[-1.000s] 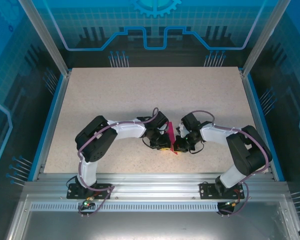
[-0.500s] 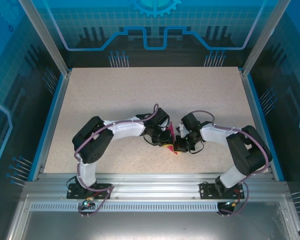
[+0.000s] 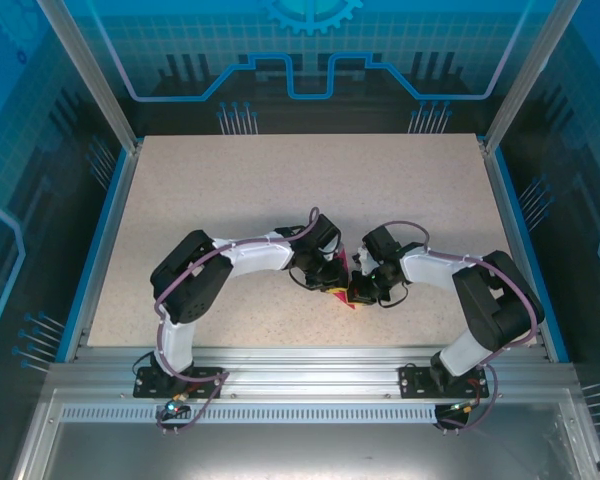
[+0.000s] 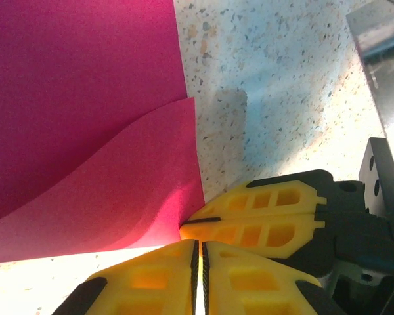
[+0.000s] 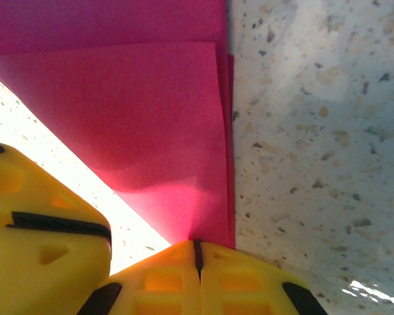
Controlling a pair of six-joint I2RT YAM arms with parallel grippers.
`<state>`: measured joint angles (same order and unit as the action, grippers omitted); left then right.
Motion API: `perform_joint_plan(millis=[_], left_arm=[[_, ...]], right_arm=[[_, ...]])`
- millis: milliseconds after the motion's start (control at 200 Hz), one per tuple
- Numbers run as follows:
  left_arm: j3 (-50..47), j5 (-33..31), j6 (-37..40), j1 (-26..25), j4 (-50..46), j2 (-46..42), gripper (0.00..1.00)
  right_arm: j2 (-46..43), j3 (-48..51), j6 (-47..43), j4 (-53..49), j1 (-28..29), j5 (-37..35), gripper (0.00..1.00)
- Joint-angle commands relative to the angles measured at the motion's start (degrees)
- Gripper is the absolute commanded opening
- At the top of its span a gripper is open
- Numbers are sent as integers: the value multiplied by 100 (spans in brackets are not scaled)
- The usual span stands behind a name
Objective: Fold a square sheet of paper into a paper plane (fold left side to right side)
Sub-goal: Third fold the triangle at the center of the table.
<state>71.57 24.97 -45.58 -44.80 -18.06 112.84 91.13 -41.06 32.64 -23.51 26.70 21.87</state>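
- Pink paper [image 5: 164, 118] sat on the table [image 3: 280, 190] toward its near edge, between the two arms, with an upper layer curling over the lower one.
- Right gripper [image 5: 197, 248] was clenched on the paper's corner.
- Left gripper [image 4: 200, 252] looked clenched just beside it; I couldn't tell whether it nipped any paper.
- My judgement: line up the edges first, then press the crease with that corner pinned.

The right gripper [image 5: 197, 252], yellow tips pressed together at 6 o'clock, pinches a corner of the folded magenta sheet of paper [image 5: 151, 118], which spreads toward 12 o'clock over the speckled table [image 5: 315, 131], with another yellow finger [image 5: 39, 230] at 8 o'clock.
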Motion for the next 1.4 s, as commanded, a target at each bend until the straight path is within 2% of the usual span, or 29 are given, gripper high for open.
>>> perform_joint_plan(millis=[0, 195, 675, 1396], left_arm=[[-217, -180, -6, -8, -147, 287, 14], [-507, -133, 5, 129, 30, -66, 15], [-469, 101, -34, 129, 247, -666, 17], [-136, -19, 49, 134, 213, 271, 16]], right_arm=[[327, 327, -12, -620, 90, -683, 4], [343, 326, -17, -618, 90, -679, 4], [322, 345, -21, -619, 90, -660, 4], [335, 353, -23, -644, 90, -708, 4]])
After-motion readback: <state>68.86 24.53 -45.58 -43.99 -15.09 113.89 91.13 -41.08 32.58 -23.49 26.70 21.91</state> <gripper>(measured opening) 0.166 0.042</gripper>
